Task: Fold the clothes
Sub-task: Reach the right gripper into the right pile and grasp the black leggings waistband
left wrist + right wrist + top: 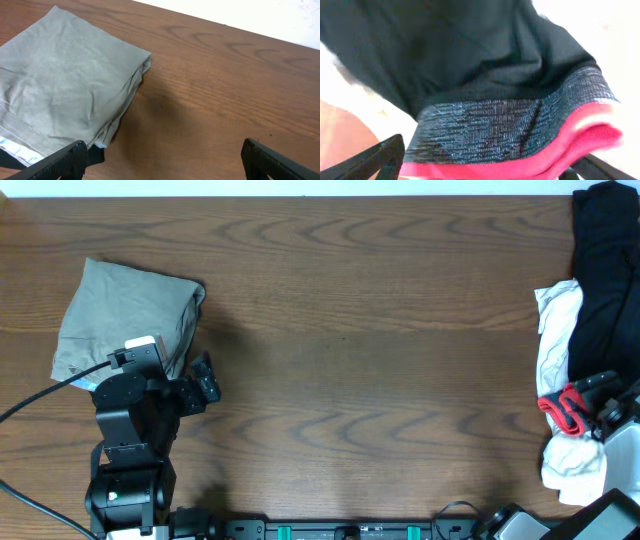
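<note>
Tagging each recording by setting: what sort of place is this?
Probably a robot lab bench, not a home: a wood-grain table, a folded grey garment beside the left arm, and a heap of unfolded clothes at the right edge.

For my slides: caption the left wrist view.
Folded grey garment on wooden table, left arm's jaws open in front.
</note>
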